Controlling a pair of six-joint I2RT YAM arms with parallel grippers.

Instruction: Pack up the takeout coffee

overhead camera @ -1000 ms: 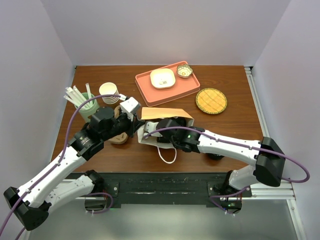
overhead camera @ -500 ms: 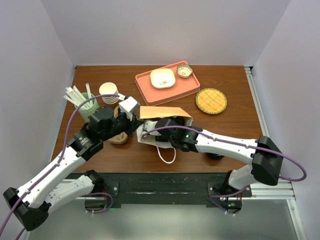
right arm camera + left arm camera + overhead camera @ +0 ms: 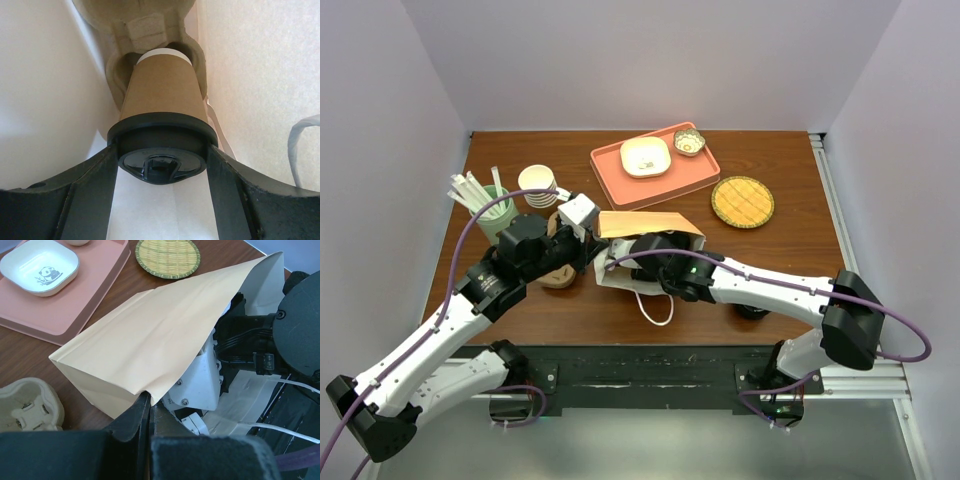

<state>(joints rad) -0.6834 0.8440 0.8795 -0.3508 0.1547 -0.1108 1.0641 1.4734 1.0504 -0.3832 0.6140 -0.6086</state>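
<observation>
The takeout coffee (image 3: 165,90), a brown paper cup with a round black lid, stands lid up, somewhat tilted, between the fingers (image 3: 95,190) of the right gripper (image 3: 162,167); the fingers stand spread to the lid's width and press on its rim from both sides; the cup's base sits in a socket of a pulp carrier (image 3: 145,20); pale paper rises on either side of the cup, with a white handle loop to the right.

The brown paper bag (image 3: 640,226) stands upright on the bench (image 3: 780,250), and the right arm reaches down in through its open top, so the top view hides the cup; the left gripper (image 3: 150,425) is pressed together on the rim of the bag's mouth, holding it open beside the right gripper's white body; the left wrist view shows a pulp carrier on the bench just beside the bag's folded corner, though whether it is the same one I cannot tell.

Behind the bag sits a pink tray (image 3: 630,190) carrying a white square dish (image 3: 646,156) and a small patterned bowl (image 3: 689,142); a round woven mat (image 3: 742,202) lies to the tray's right; at the left stand a stack of cream paper cups (image 3: 538,185) and a green holder of white sticks (image 3: 492,210).
</observation>
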